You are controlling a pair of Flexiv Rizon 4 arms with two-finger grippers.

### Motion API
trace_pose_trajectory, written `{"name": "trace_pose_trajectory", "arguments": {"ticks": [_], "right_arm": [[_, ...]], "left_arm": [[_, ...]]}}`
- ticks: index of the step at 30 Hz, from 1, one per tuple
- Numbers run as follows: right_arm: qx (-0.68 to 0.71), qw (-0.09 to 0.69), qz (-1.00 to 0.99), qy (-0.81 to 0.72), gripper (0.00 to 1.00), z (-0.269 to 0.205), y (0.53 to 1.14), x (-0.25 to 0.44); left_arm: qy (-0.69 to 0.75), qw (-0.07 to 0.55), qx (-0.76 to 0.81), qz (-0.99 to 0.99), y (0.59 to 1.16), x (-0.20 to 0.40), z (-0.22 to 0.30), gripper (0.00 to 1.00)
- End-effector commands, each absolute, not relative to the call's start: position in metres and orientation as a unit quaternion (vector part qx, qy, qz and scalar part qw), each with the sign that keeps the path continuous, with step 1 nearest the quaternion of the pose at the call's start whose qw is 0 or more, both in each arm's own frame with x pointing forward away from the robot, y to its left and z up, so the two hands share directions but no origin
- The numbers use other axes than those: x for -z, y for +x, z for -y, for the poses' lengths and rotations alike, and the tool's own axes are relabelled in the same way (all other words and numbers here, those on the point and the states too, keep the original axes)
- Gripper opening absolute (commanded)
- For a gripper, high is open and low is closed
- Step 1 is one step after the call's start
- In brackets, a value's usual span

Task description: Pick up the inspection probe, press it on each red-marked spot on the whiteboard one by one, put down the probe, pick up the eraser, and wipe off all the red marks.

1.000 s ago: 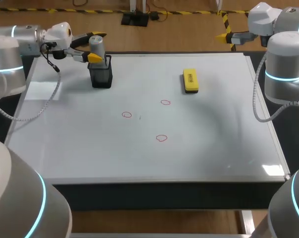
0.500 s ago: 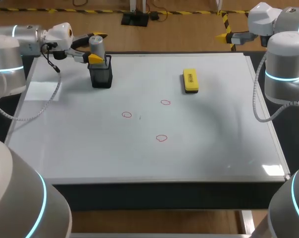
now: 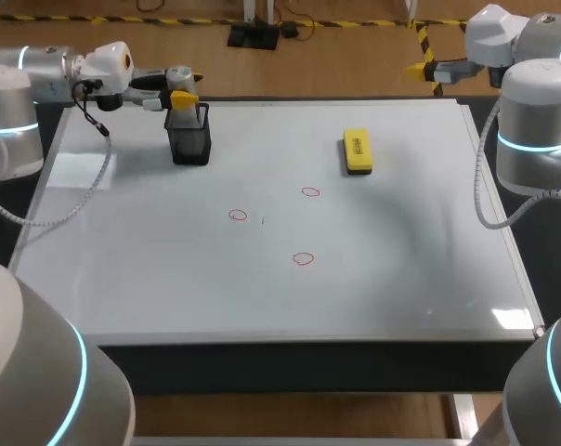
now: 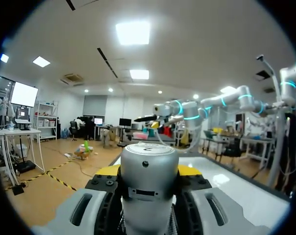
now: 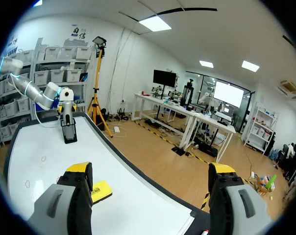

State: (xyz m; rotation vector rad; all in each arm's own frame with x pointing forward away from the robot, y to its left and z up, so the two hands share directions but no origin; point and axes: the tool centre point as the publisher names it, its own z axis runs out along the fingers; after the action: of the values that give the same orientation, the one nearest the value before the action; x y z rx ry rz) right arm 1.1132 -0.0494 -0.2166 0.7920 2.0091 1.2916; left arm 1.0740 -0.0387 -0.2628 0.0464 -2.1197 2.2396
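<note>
The whiteboard (image 3: 401, 279) covers the table top, with both arms at its far edge. The left arm (image 3: 39, 74) enters at the far left corner and the right arm (image 3: 531, 111) stands at the far right corner. The left gripper (image 3: 183, 86) hangs directly above the black holder (image 3: 189, 139) and is clamped on the inspection probe (image 3: 176, 74). In the left wrist view the probe's grey cylindrical body (image 4: 148, 186) fills the gap between the two fingers, which press on it from either side. The probe's lower end is inside the holder. The right gripper (image 5: 150, 169) is beyond the board's far right corner, well apart from every object. Its yellow-tipped fingers (image 5: 79, 171) are spread wide with nothing between them. The holder stands upright near the far left corner of the board. The yellow eraser (image 3: 357, 150) lies flat on the far right part of the board, well apart from the holder. In the right wrist view the eraser shows just ahead of one finger. Three small red marks are ringed near the board's middle: one toward the left (image 3: 238, 216), one just nearer than the eraser (image 3: 309, 192), and one nearest the front edge (image 3: 303, 259).
</note>
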Motion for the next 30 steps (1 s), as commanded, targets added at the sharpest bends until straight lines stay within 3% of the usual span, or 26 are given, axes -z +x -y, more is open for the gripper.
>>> {"name": "trace_pose_trajectory", "arguments": {"ticks": [1, 30], "right_arm": [[-0.488, 0.307, -0.760, 0.299, 1.00, 0.050, 1.114, 0.217], [-0.488, 0.307, -0.760, 0.299, 1.00, 0.050, 1.114, 0.217]], "left_arm": [[0.009, 0.026, -0.726, 0.687, 1.072, 0.257, 0.037, 0.00], [-0.019, -0.026, -0.730, 0.682, 1.058, 0.194, 0.036, 0.00]]}}
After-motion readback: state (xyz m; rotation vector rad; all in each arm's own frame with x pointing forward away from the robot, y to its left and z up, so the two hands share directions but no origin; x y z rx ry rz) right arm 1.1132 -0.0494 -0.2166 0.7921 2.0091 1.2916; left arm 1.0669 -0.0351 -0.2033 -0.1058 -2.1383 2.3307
